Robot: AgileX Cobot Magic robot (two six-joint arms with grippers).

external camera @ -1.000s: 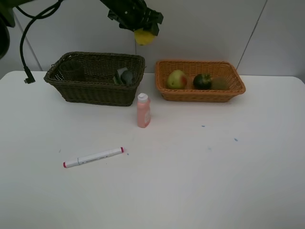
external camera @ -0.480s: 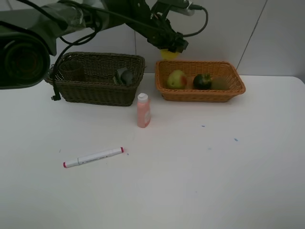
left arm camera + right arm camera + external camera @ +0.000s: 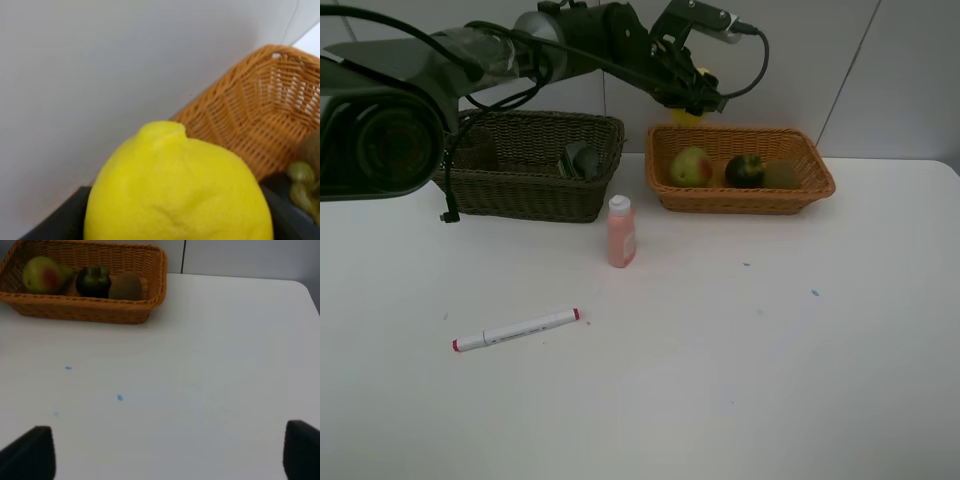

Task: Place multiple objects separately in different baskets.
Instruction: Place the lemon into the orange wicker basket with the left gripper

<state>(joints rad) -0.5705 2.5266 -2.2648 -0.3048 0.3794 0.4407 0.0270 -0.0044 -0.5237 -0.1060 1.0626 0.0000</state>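
High cam first: my left gripper (image 3: pixel 692 100) is up at top centre, clamped on the round yellow lemon (image 3: pixel 684 117), just over the back-left corner of the shallow orange wicker basket (image 3: pixel 740 203). The pink plastic bottle (image 3: pixel 621 232) stands mid-frame and the white red-capped marker (image 3: pixel 516 329) lies lower left.

Left wrist cam: the lemon fills the shot, pinched between dark fingers (image 3: pixel 55 220), with the orange basket behind it.

Right wrist cam: right gripper (image 3: pixel 167 460) has its jaws spread wide, holding nothing, over the white table (image 3: pixel 200 365).

lemon (image 3: pixel 177 192): peel looked waxy, finely dimpled, faintly glossy
orange basket (image 3: pixel 740 200): was woven wicker, rough, matt
dark basket (image 3: pixel 520 197): was coarser wicker, matt
pink bottle (image 3: pixel 622 238): looked smooth plastic, slight sheen
table (image 3: pixel 720 380): was smooth, white, matt
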